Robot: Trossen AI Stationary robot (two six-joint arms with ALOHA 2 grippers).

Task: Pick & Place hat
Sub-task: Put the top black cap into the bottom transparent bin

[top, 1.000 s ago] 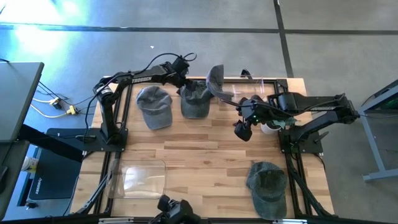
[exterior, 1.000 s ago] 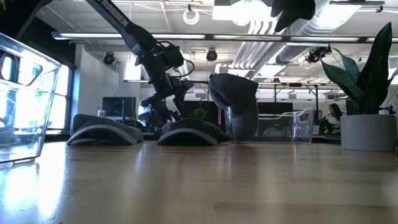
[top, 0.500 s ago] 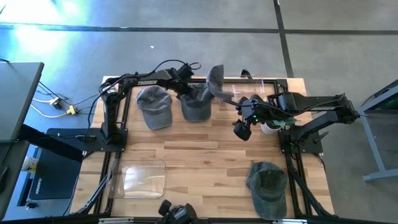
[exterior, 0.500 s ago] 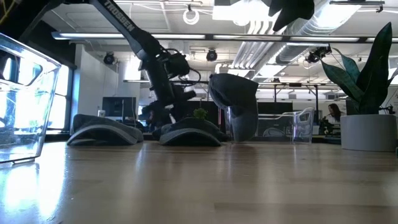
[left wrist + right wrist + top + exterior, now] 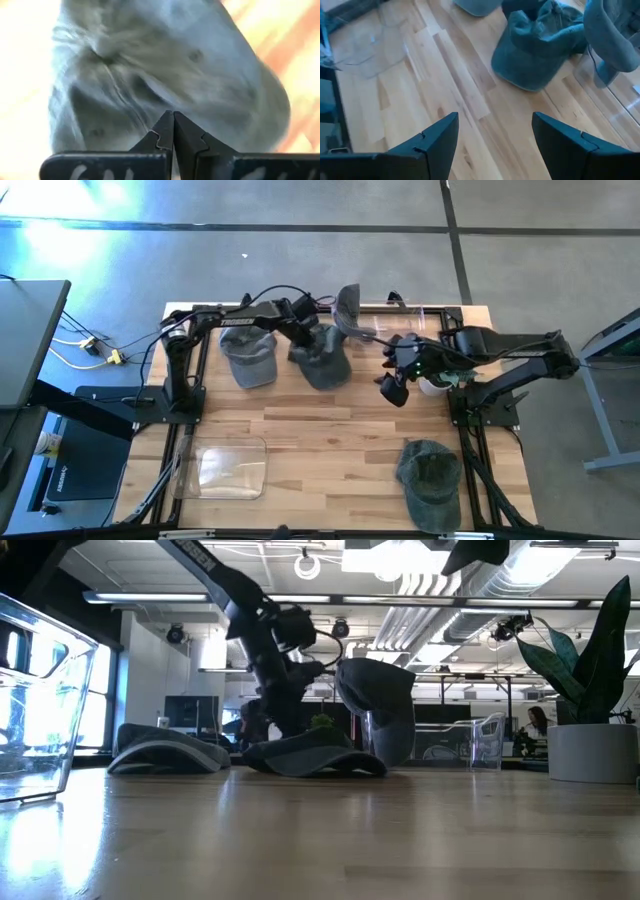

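The middle grey hat (image 5: pixel 324 360) lies on the wooden table, with my left gripper (image 5: pixel 303 335) shut at the far left of its crown; the left wrist view shows the shut fingertips (image 5: pixel 173 116) against the cloth. A second hat (image 5: pixel 248 352) lies to its left. A third hat (image 5: pixel 346 310) hangs over a clear stand at the far edge. Another hat (image 5: pixel 430 470) lies near the right corner. My right gripper (image 5: pixel 392 390) hangs open above the table, right of the middle hat (image 5: pixel 535 45). My left gripper holds its two shut fingertips over the crown's cloth (image 5: pixel 150 112), at the crown's far-left side. The fingers slant down from the table's far left. The hat (image 5: pixel 315 755) stays on the table, its brim flat toward the near right.
A clear container (image 5: pixel 232 468) stands at the near left and shows large in the low view (image 5: pixel 40 700). A potted plant (image 5: pixel 590 730) stands at the table's right side. Bare wood lies between the hats in the table's middle (image 5: pixel 330 430).
My left gripper has moved nearer and a little toward the table's right edge. The middle hat has slid with it along the table toward the near right and turned, so that its brim points near right. The other hats stay where they were.
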